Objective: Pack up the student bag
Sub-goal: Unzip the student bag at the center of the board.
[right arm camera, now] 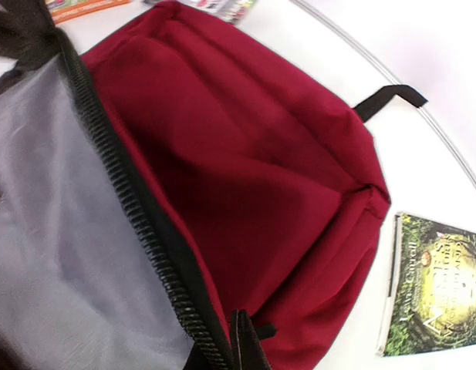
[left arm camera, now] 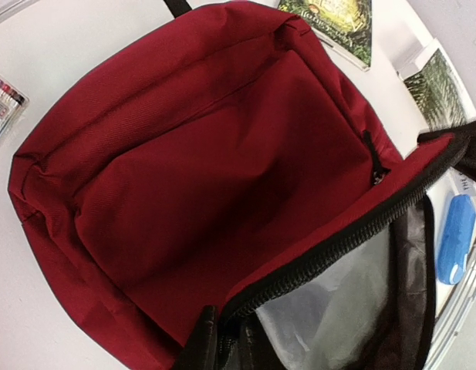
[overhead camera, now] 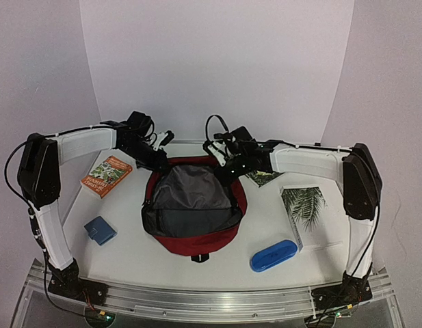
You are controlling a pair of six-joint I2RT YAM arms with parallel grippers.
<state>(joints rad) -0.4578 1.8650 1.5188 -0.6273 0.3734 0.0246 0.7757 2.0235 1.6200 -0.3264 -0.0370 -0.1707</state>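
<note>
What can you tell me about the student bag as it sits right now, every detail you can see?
The student bag is a dark red woven-fabric backpack lying flat on the white table. Its main compartment gapes open, showing grey lining and no contents. A black toothed zipper rims the mouth, and a black strap tab pokes out at the near edge. The right end effector is shut on the mouth's rim. The left end effector sits at the far rim's left end, grip unclear.

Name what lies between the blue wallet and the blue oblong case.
The student bag, its red near end, lies between blue wallet and blue oblong case; top view shows it.
</note>
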